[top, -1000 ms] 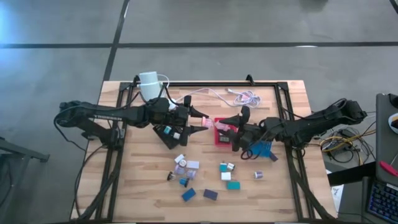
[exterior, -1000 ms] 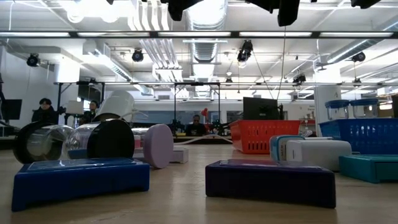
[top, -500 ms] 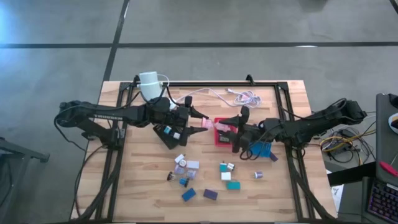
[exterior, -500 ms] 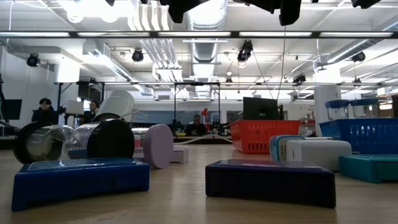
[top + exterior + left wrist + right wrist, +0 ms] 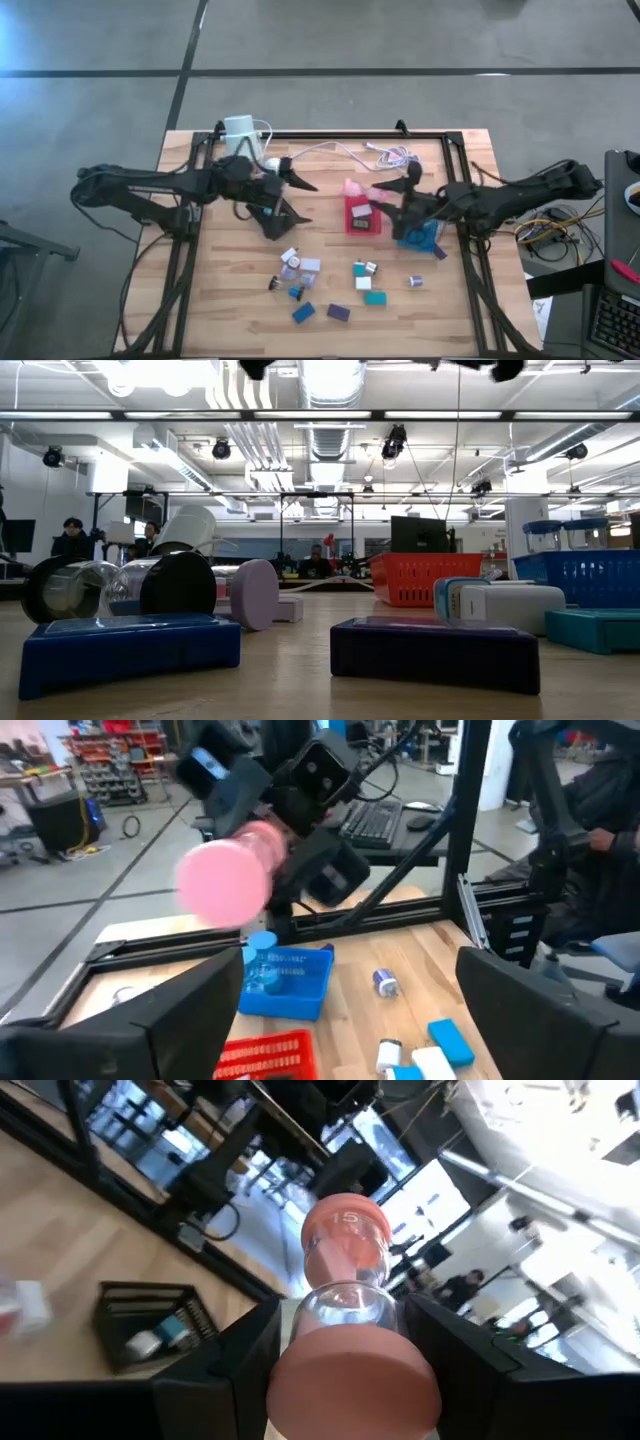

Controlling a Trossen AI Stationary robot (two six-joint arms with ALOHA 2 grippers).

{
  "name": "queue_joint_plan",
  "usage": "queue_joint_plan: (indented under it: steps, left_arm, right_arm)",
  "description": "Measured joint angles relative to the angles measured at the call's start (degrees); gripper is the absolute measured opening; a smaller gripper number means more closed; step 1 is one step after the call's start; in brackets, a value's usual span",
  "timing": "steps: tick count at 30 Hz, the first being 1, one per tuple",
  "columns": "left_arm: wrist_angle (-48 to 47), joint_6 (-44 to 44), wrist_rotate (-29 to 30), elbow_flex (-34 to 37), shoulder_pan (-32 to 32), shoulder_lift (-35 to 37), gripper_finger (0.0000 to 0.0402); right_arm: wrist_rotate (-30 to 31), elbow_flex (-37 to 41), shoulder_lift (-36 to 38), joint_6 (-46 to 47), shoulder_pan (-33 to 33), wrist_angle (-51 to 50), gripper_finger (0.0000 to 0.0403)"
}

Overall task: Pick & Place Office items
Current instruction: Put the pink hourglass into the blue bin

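A pink hourglass [image 5: 358, 189] with a clear glass waist hangs over the red tray [image 5: 362, 222], with my right gripper [image 5: 392, 192] shut on it. The left wrist view shows its pink end cap [image 5: 225, 880] facing my left gripper. My left gripper [image 5: 298, 198] stands wide open left of the hourglass, above the black tray [image 5: 268, 212], with nothing between its fingers [image 5: 150, 1020]. Several small office items [image 5: 330, 285] lie on the table's near half; the low view shows a blue block [image 5: 130, 645] and a purple block [image 5: 435, 650] up close. My right gripper pinches the hourglass between its two fingers [image 5: 250, 1350] at its near end, by the near cap [image 5: 350, 1380]. The fingers come level from the table's right and lie along the hourglass. It sticks out ahead of them, far cap [image 5: 345, 1225] foremost, lifted clear.
A white cylinder [image 5: 240, 135] stands at the far left, its cable [image 5: 385, 155] looping along the far edge. A blue tray [image 5: 420, 238] lies under my right arm. A black frame [image 5: 440, 135] rims the table.
My left gripper has opened and let go of the pink hourglass, then drawn back toward the table's left edge. My right gripper, keeping hold of the hourglass, has pulled back toward the right edge, rolling a little; the hourglass stays clear of the table.
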State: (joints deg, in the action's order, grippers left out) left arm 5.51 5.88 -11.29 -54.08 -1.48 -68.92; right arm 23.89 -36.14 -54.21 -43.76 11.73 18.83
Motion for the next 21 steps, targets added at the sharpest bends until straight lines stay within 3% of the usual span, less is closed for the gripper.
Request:
queue_joint_plan:
  steps: [6, 14, 16, 21]
  left_arm:
    - [0.23, 0.07, 2.64, 9.24, -0.02, 11.27, 0.0255]
    - [6.62, 3.34, 6.42, 23.57, -0.06, 24.58, 0.0034]
    - [10.47, 3.31, 6.78, 27.31, -0.26, 27.67, 0.0011]
    - [13.77, 1.37, 10.20, 34.24, -0.28, 34.19, 0.0006]
  right_arm:
    - [-4.71, 0.10, 10.94, 11.76, 0.02, -14.26, 0.0189]
    - [-9.06, 0.18, 21.65, 26.82, 0.02, -29.10, 0.0189]
    - [-10.34, 0.58, 23.93, 28.93, 0.02, -30.70, 0.0189]
    - [-10.73, 3.79, 31.15, 32.64, 0.02, -30.54, 0.0189]
